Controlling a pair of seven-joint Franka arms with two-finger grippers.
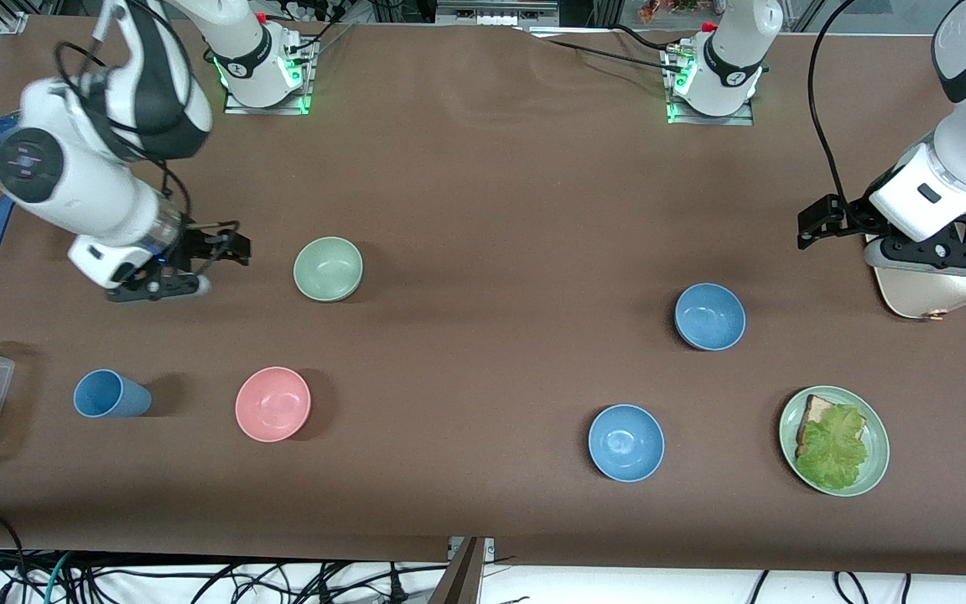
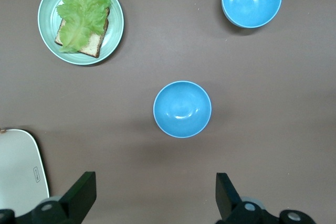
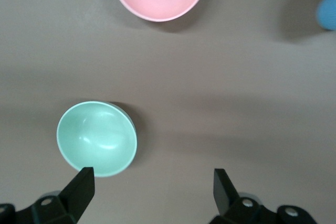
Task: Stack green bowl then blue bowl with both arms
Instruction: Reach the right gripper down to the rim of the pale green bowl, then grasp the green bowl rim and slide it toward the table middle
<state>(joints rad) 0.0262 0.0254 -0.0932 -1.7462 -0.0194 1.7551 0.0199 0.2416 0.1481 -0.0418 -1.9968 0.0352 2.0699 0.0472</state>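
Green bowl, small, round, pale sage and matte, sits upright and empty on the brown table toward the right arm's end, and we see it alone, touching nothing. Our right gripper hovers over bare table just beside that bowl, its two black fingers spread wide and holding nothing; in the right wrist view the bowl lies next to one fingertip. Nearer to the front camera than the green bowl we find a small round pink bowl, and beside that a blue plastic cup standing upright. Toward the left arm's end stands the blue bowl, small, round, a greyer steel blue, upright and empty. A brighter sky-blue bowl of the same size rests nearer to the front camera than it, well apart. Our left gripper hangs over a cream-white board at the table's edge, fingers spread apart and empty. Near the sky-blue bowl we note a wider green plate bearing a slice of bread topped with a lettuce leaf.
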